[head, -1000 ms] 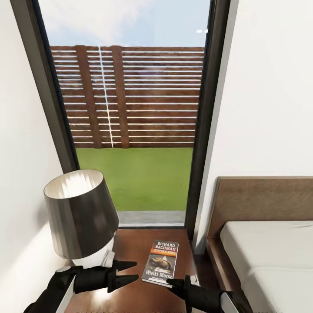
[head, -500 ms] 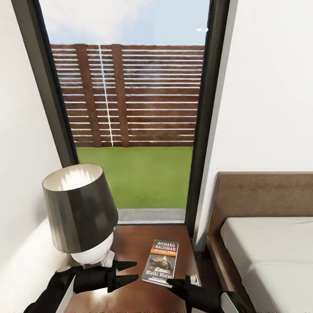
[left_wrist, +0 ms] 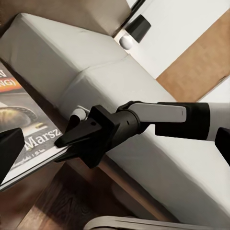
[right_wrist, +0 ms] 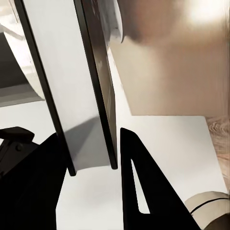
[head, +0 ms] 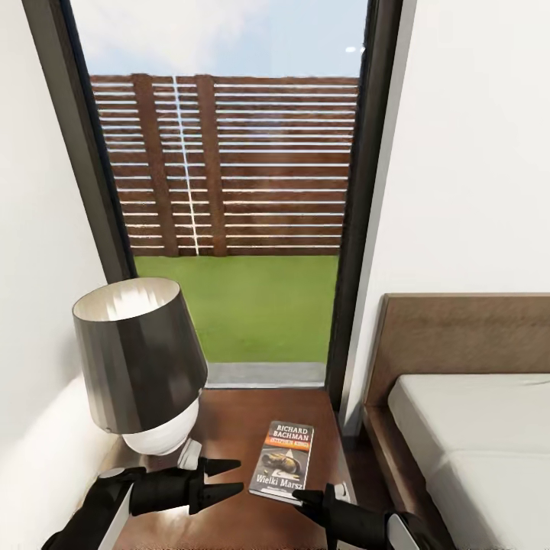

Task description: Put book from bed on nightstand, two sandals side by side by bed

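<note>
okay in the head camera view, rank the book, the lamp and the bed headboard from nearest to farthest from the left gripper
From the left gripper:
1. The book, just to its right held over the nightstand.
2. The lamp, behind it on the left.
3. The headboard, far right.

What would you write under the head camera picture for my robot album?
Book held over the nightstand beside a lamp, right gripper at its near edge, left gripper open alongside, bed at right.

The book (head: 283,461), a thin paperback with white "RICHARD BACHMAN" lettering, an orange band and a dark picture, is held face up in the right gripper above the glossy reddish-brown nightstand (head: 237,416). Just beside it stands the bed (head: 473,443), pale mattress bare, brown headboard against the wall.
</note>
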You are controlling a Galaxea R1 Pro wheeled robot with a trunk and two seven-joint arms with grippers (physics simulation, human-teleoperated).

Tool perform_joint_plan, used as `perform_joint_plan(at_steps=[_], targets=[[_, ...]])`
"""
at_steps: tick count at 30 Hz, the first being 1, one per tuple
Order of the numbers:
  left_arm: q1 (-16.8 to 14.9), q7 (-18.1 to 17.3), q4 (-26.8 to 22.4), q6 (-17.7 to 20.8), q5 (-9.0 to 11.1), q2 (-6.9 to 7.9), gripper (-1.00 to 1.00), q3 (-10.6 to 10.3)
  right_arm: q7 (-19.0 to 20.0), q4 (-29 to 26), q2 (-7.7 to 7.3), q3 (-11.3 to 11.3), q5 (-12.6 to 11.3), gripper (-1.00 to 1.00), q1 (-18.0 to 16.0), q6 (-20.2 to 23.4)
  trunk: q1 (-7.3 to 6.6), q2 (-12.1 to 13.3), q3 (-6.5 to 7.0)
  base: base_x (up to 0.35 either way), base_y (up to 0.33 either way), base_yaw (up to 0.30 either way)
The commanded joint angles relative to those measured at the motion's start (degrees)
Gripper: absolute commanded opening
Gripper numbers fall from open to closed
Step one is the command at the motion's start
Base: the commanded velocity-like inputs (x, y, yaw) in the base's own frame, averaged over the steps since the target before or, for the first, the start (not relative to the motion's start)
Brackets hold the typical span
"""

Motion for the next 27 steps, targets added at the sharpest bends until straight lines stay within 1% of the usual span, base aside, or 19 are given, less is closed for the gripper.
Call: perform_joint_plan(at_steps=[1,27], targets=[[-0.03,-0.16,0.0,0.6,0.12,0.01,1.0,-0.01,0.25,-0.01,0.06,-0.36,0.23,-1.0,-0.03,0.25,0.22,-0.44,-0.24,0.0,0.0,0.0],[-0.03,-0.08,0.0,0.51,0.12,0.01,1.0,-0.02,0.27,-0.04,0.06,-0.36,0.23,-1.0,-0.05,0.25,5.93,-10.87,-4.91,0.0,0.0,0.0]])
